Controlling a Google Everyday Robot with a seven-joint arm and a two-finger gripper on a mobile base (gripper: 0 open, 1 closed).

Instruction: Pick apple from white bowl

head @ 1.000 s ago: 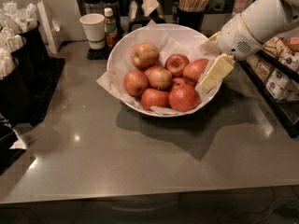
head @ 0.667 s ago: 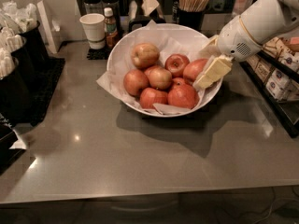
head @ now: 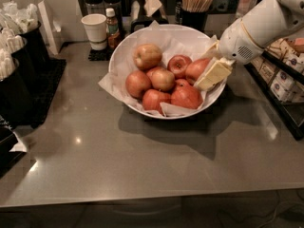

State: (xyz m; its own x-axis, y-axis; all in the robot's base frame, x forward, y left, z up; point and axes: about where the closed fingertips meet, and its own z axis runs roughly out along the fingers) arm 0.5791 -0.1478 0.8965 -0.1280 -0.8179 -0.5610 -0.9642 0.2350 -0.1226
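The white bowl (head: 124, 49), wide and lined with crinkled white paper, stands in the middle of the grey counter and holds several red apples. An elongated red apple (head: 196, 69) lies at the bowl's right side; no sticker shows on any apple. My gripper (head: 212, 73), with cream-coloured pads on a white arm (head: 259, 27), reaches in from the right over the bowl's right rim. It is right against that apple's right side, above another large red apple (head: 186, 97). A yellowish-red apple (head: 147, 56) lies at the back left of the bowl.
A small white paper cup (head: 94, 30) and a sauce bottle (head: 112, 26) stand behind the bowl at left. A cup of stir sticks (head: 194, 6) stands behind it. Black holders (head: 23, 65) fill the left side. A rack of packets (head: 282, 77) lines the right edge.
My gripper has edged left and slightly down, closer against the elongated apple at the bowl's right side. The apples and bowl have not moved.
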